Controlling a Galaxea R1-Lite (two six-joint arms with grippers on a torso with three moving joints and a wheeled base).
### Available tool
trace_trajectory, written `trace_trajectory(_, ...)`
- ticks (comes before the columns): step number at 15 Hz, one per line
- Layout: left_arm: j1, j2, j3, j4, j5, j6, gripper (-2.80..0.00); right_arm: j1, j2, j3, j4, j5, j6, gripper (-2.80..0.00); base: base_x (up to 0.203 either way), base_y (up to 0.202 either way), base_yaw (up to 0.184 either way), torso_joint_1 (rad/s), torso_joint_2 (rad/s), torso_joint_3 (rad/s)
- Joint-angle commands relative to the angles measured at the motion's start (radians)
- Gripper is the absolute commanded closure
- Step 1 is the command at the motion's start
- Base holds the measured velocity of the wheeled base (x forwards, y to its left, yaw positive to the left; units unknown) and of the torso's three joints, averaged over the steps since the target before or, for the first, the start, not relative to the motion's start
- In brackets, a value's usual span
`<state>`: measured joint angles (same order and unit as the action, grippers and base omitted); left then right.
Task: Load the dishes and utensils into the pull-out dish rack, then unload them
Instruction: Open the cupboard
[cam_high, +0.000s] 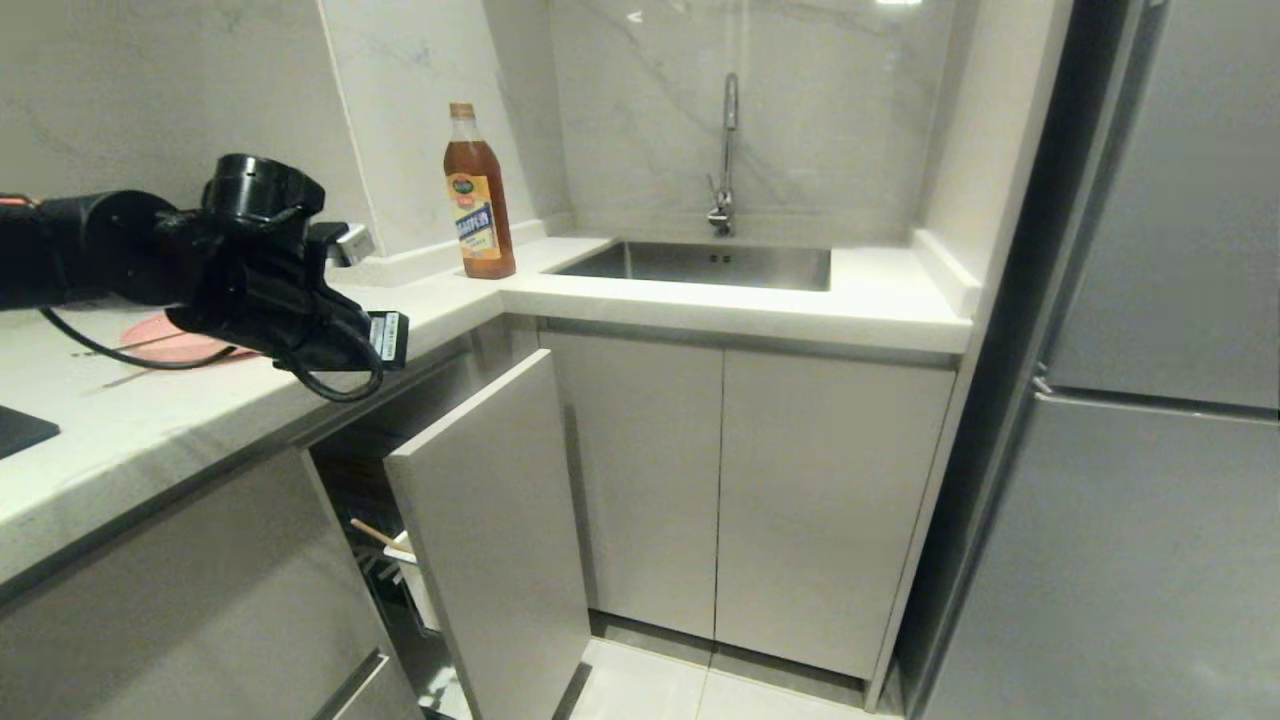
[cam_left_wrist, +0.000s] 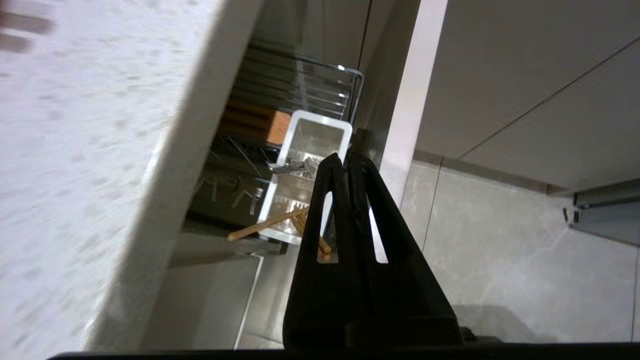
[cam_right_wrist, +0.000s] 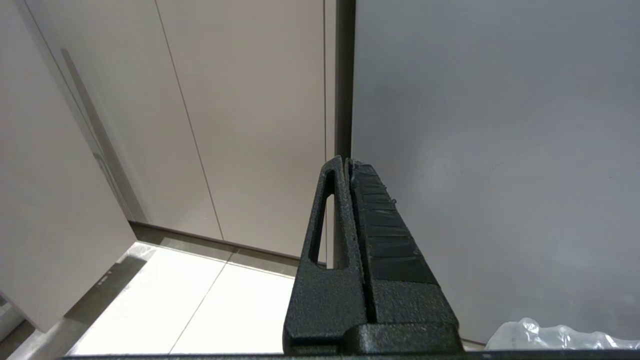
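Left gripper (cam_left_wrist: 346, 159) has its black tapered fingers pressed together, holding nothing, above the counter edge (cam_left_wrist: 175, 165) and the pulled-out dish rack (cam_left_wrist: 350, 75). The left wrist view shows the rack's chrome wires, the white utensil cup (cam_left_wrist: 340, 131) with a dark metal utensil (cam_left_wrist: 295, 167), and wooden chopsticks (cam_left_wrist: 265, 225) leaning over its rim. The head view shows the pink plate (cam_high: 165, 345) on the marble counter and the rack's tall white front panel (cam_high: 490, 530). Right gripper (cam_right_wrist: 348, 162) is closed and empty, beside grey cabinet fronts.
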<state>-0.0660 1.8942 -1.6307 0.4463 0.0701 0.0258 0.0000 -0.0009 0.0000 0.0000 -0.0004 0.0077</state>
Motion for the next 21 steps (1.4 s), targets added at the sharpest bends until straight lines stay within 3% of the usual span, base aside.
trace_trajectory(1, -0.005, 0.083, -0.014, 0.006, 0.001, -0.004, 0.0, 0.0, 0.001, 0.0, 0.0, 0.0, 0.0, 0.0, 0.0, 0.0, 0.0, 0.0, 0.0, 0.0)
trace_trajectory(14, -0.058, 0.279, -0.089, 0.002, 0.003, -0.033, 0.0, 0.0, 0.001, 0.0, 0.0, 0.0, 0.0, 0.0, 0.0, 0.0, 0.0, 0.0, 0.0, 0.0)
trace_trajectory(21, -0.141, 0.264, -0.097, 0.006, 0.003, -0.11, 0.0, 0.0, 0.001, 0.0, 0.0, -0.001, 0.0, 0.0, 0.0, 0.0, 0.0, 0.0, 0.0, 0.0)
